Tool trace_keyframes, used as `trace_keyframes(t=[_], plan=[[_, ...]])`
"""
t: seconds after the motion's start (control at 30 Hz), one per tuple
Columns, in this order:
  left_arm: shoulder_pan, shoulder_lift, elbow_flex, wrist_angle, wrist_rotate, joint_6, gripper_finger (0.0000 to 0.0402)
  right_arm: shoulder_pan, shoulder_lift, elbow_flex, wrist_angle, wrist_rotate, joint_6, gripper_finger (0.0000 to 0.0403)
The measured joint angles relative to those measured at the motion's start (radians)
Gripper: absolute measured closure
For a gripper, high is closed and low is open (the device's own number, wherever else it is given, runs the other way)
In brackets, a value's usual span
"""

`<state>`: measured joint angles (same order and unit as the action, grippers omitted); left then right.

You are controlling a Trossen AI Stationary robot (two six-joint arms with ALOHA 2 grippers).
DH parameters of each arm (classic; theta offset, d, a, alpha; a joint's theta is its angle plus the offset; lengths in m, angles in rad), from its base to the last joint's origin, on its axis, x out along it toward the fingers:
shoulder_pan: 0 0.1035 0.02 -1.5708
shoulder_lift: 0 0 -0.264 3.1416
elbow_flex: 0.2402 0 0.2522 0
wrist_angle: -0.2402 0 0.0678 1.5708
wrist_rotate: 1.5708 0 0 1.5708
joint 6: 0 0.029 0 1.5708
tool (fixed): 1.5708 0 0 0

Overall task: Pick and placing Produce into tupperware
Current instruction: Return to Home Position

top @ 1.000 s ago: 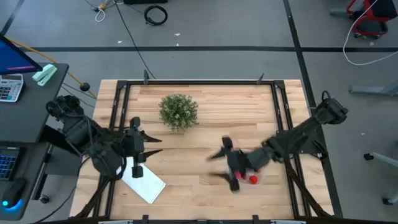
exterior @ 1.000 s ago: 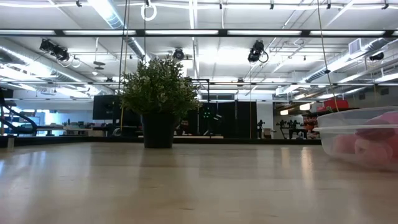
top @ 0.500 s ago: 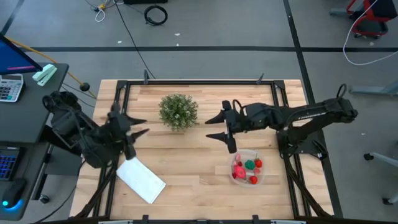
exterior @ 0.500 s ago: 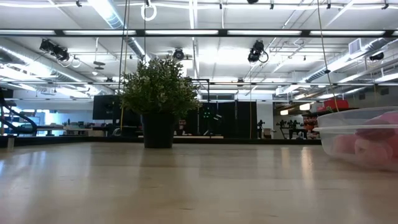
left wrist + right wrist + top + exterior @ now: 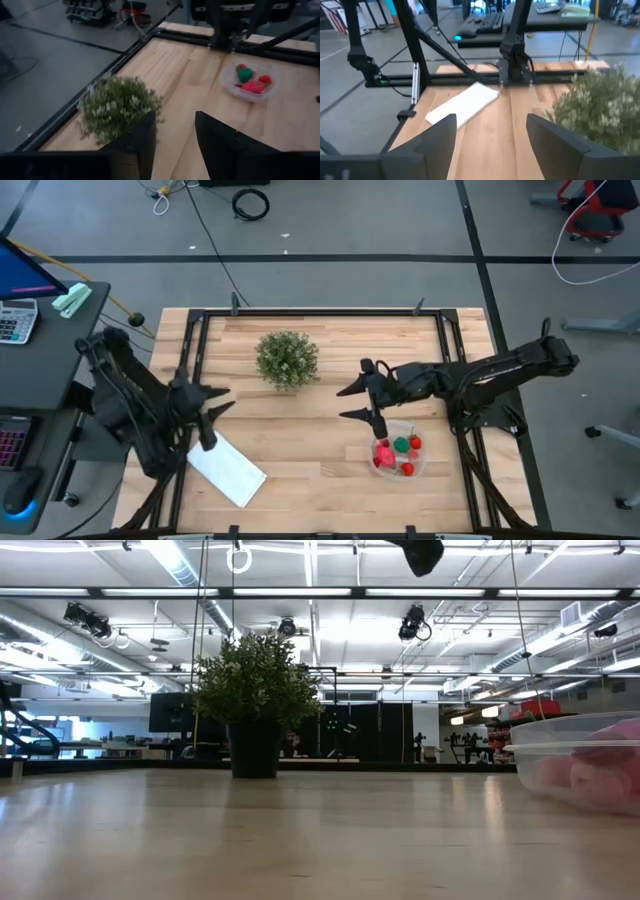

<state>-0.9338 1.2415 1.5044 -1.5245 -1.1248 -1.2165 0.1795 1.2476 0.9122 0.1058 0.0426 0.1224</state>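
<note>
The tupperware is a small round clear tub at the table's near right, also in the low view and the left wrist view. The produce lies inside it: red and pink pieces and one green piece. My right gripper hangs open above the table, just to the far left of the tub, with nothing between its fingers. My left gripper is open and holds nothing, over the table's left side near the white rectangle.
A bushy green plant in a dark pot stands at the far middle, between the two grippers. A flat white rectangle lies at the near left, below my left gripper. A black frame runs around the wooden table.
My right gripper has left its place over the tupperware and gone toward the far edge and the table's middle, then come back a little, uncovering the tub and the produce. My left gripper has rolled about its own line and drawn back toward the table's left edge.
</note>
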Motion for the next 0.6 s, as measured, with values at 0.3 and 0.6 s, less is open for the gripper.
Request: trace_keyframes(t=[0.3, 0.6], plan=[[-0.06, -0.001, -0.255, 0.09, 0.001, -0.22, 0.0257, -0.001, -0.001, 0.002, 0.006, 0.008, 0.009, 0.0153], [-0.054, -0.006, -0.428, 0.685, 0.029, 0.177, 0.0264, -0.007, -0.003, 0.053, 0.017, 0.008, 0.005, 0.0153]])
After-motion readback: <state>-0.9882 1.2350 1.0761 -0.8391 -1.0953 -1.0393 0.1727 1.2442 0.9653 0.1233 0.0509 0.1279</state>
